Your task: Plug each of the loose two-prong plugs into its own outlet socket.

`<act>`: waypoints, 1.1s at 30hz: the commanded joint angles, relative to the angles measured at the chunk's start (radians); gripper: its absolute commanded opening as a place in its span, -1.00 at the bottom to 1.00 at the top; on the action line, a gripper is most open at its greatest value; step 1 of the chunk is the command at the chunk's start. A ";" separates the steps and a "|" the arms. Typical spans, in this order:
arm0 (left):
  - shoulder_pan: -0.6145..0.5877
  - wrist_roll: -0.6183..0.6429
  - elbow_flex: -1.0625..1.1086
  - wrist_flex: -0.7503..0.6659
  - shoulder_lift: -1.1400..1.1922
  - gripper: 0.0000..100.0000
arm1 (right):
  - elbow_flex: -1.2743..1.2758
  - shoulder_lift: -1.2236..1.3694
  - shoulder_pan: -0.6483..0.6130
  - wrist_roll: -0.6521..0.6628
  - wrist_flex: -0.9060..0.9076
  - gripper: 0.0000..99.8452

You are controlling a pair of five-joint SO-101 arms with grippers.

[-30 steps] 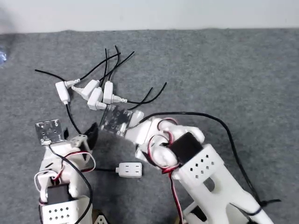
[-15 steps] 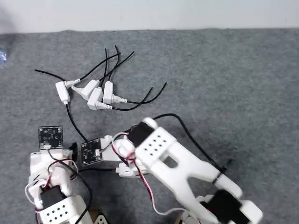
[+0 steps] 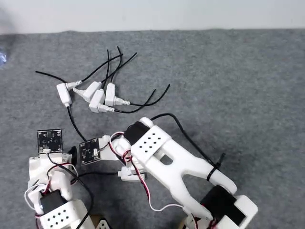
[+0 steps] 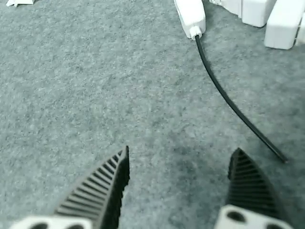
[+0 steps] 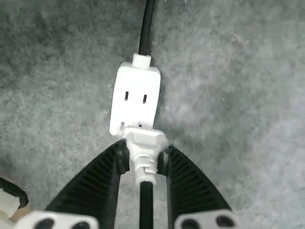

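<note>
While the right hand (image 5: 143, 153) clamps a white two-prong plug (image 5: 142, 140) at a white rectangular outlet block (image 5: 136, 98), left hand (image 4: 178, 164) spread wide.

Soft, even light falls from above on the grey tabletop (image 3: 248, 71), leaving only faint, fuzzy-edged shadows under the right arm (image 3: 167, 157) and no hard glare on its white shell. Below the left pincer (image 4: 181, 152) the felt darkens into a diffuse shadow. At the right pincer (image 5: 144, 151), the outlet socket (image 5: 136, 98) and plug (image 5: 143, 142) glow bright white beside a dim shadow.
</note>
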 commanded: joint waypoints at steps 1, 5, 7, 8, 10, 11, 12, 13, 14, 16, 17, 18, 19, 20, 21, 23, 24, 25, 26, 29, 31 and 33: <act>-0.008 -0.009 -0.005 0.000 -0.008 -0.37 | 0.002 -0.004 0.008 0.003 -0.031 -0.98; -0.008 -0.009 -0.005 0.000 -0.008 -0.37 | 0.000 -0.013 0.012 -0.014 0.005 -0.98; -0.008 -0.009 -0.005 0.000 -0.008 -0.37 | -0.002 -0.015 0.013 -0.015 0.027 -0.98; -0.008 -0.009 -0.005 0.000 -0.008 -0.37 | -0.002 -0.015 0.013 -0.015 0.033 -0.98; -0.008 -0.009 -0.005 0.000 -0.008 -0.37 | 0.002 -0.015 0.012 -0.015 0.041 -0.98; -0.008 -0.009 -0.005 0.000 -0.008 -0.37 | 0.002 -0.015 0.012 -0.017 0.044 -0.98; -0.008 -0.009 -0.005 0.000 -0.008 -0.37 | -0.002 -0.015 0.012 -0.017 0.051 -0.98; -0.008 -0.009 -0.005 0.000 -0.008 -0.37 | -0.003 -0.016 0.012 -0.017 0.054 -0.98; -0.008 -0.009 -0.005 0.000 -0.008 -0.37 | -0.002 -0.022 0.010 -0.017 0.054 -0.98; -0.008 -0.009 -0.005 0.000 -0.008 -0.37 | 0.006 -0.033 0.010 -0.017 0.050 -0.98; -0.008 -0.009 -0.005 0.000 -0.008 -0.37 | 0.018 -0.042 0.010 -0.018 0.044 -0.98; -0.008 -0.009 -0.005 0.000 -0.008 -0.37 | 0.029 -0.047 0.010 -0.018 0.036 -0.98; -0.008 -0.009 -0.005 0.000 -0.008 -0.37 | 0.043 -0.047 0.010 -0.018 0.021 -0.98; -0.008 -0.009 -0.005 0.000 -0.008 -0.37 | 0.063 -0.047 0.010 -0.018 0.004 -0.98; -0.008 -0.009 -0.005 0.000 -0.008 -0.37 | 0.083 -0.044 0.010 -0.018 -0.018 -0.98; -0.008 -0.009 -0.005 0.000 -0.008 -0.37 | 0.120 -0.044 0.010 -0.018 -0.056 -0.98; -0.008 -0.009 -0.005 0.000 -0.008 -0.37 | 0.130 -0.047 0.010 -0.018 -0.071 -0.98; -0.008 -0.009 -0.005 0.000 -0.008 -0.37 | 0.133 -0.050 0.012 -0.018 -0.077 -0.98; -0.008 -0.009 -0.005 0.000 -0.008 -0.37 | 0.130 -0.050 0.013 -0.018 -0.079 -0.98; -0.006 -0.009 -0.005 0.000 -0.008 -0.37 | 0.114 -0.050 0.013 -0.018 -0.073 -0.98; -0.006 -0.009 -0.005 0.000 -0.008 -0.37 | 0.104 -0.050 0.012 -0.018 -0.064 -0.98; -0.006 -0.009 -0.005 0.000 -0.008 -0.37 | 0.106 -0.045 0.010 -0.018 -0.065 -0.98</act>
